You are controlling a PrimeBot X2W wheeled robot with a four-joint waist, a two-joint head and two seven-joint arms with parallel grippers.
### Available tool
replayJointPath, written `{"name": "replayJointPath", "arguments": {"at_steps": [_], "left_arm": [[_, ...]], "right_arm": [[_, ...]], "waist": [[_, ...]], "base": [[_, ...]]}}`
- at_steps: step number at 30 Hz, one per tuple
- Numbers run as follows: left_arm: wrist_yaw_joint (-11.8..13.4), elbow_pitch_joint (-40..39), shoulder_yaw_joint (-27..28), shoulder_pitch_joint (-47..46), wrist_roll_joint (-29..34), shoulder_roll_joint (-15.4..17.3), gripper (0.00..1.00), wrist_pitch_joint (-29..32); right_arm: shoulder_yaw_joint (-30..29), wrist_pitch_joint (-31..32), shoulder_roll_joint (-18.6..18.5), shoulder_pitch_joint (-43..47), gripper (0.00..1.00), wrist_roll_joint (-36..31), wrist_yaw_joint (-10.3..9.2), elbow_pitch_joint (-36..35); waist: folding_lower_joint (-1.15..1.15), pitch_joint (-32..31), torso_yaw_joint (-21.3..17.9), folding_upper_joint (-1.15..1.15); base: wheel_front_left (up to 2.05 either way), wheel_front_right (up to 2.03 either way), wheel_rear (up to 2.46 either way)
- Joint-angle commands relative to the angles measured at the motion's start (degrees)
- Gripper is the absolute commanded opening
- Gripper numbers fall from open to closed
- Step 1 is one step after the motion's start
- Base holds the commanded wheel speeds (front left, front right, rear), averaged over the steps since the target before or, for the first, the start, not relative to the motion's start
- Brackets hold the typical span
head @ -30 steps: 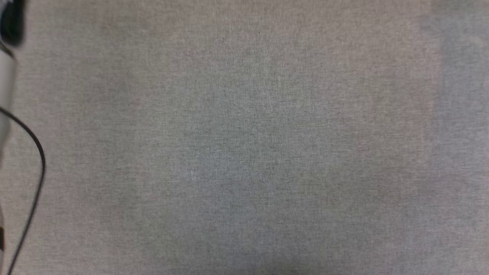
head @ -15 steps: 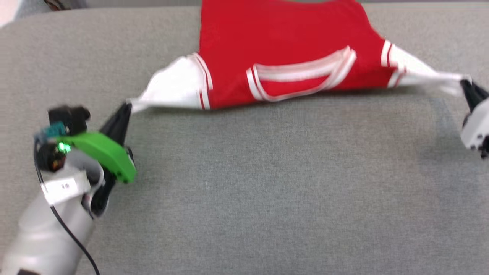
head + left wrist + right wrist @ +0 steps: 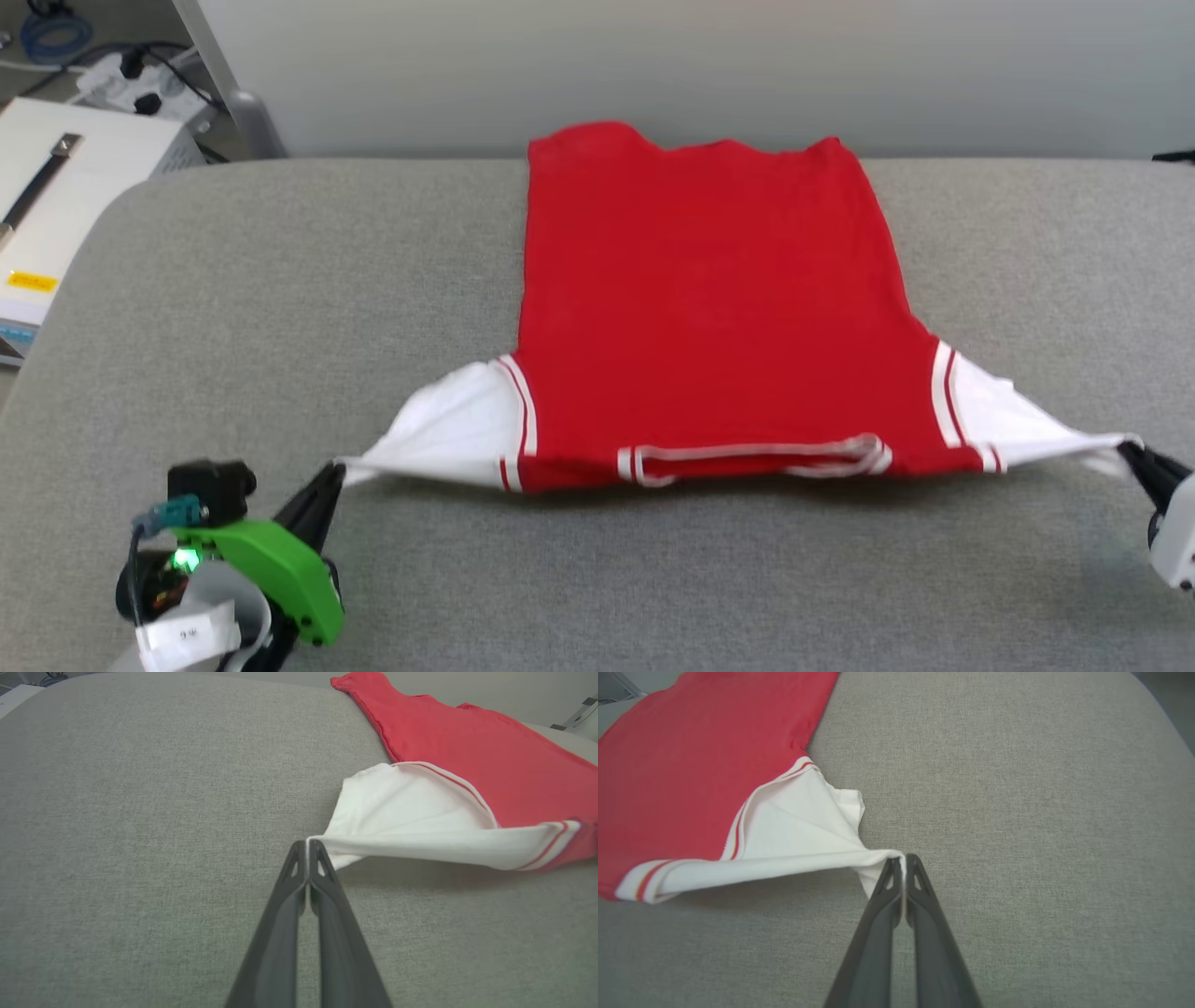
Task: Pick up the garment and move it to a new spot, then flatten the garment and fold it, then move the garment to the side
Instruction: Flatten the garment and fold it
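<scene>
A grey fabric-covered tabletop (image 3: 280, 280) is seen, and the garment (image 3: 709, 308) is laid on its middle. The plain red side is turned up, the hem is at the far edge and the collar is toward the robot. The left sleeve (image 3: 448, 434) is pulled taut outward and pinched at its tip by the closed left tool (image 3: 327, 481). The right sleeve (image 3: 1018, 425) is clamped likewise by the right tool (image 3: 1125, 450).
</scene>
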Motion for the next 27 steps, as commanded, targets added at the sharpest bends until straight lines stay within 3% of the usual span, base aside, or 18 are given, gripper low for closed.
{"name": "replayJointPath", "arguments": {"at_steps": [1,16,25,26,27], "left_arm": [[0.55,-0.73,-0.09,2.26,-0.43,1.38,0.0,0.45],[5.39,-15.16,-1.49,17.36,-3.11,7.12,0.0,3.58],[8.07,-22.97,-2.34,18.27,-2.45,6.99,0.0,4.77],[8.29,-23.89,-2.42,17.79,-2.31,6.83,0.0,5.09],[8.5,-24.91,-2.42,17.34,-2.24,6.69,0.0,5.35]], "right_arm": [[-0.32,0.63,-1.14,2.17,0.0,0.78,-0.12,-0.82],[-6.17,7.97,-2.74,21.05,0.0,3.0,-0.12,-11.51],[-11.4,11.98,-1.11,26.5,0.0,0.76,-0.12,-17.06],[-11.86,12.84,-0.87,26.32,0.25,0.51,-0.12,-17.87],[-12.51,13.71,-0.77,26.09,0.71,0.13,-0.12,-18.54]], "waist": [[0.01,-2.46,0.27,0.0],[0.01,-6.56,0.43,0.0],[0.01,-5.49,0.08,0.0],[0.01,-5.24,0.05,0.0],[0.01,-4.9,0.05,0.0]], "base": [[0.0,0.0,0.0],[0.0,0.0,0.0],[0.0,0.0,0.0],[0.0,0.0,0.0],[0.0,0.0,0.0]]}}
